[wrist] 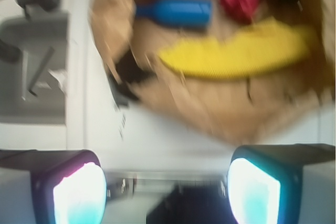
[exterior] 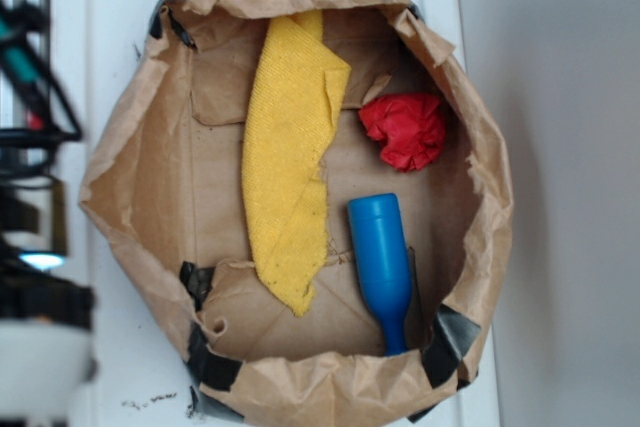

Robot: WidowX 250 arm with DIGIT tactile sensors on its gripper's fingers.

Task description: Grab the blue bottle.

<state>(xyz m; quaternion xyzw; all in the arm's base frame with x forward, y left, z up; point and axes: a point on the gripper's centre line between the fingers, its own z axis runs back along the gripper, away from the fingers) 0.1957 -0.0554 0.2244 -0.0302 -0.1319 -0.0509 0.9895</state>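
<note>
The blue bottle (exterior: 382,265) lies flat inside a brown paper bag (exterior: 140,197), near its front right, narrow neck toward the front wall. In the wrist view the blue bottle (wrist: 176,11) shows at the top, neck to the left. My gripper (wrist: 167,184) is open, its two glowing pads wide apart with nothing between them, over the white surface outside the bag and well away from the bottle. In the exterior view only a blurred part of the arm shows at the left edge.
A yellow cloth strip (exterior: 288,152) lies lengthwise in the bag left of the bottle. A red wad of paper (exterior: 405,129) sits at the back right. Crumpled, taped bag walls ring everything. The bag stands on a white tray (exterior: 110,17).
</note>
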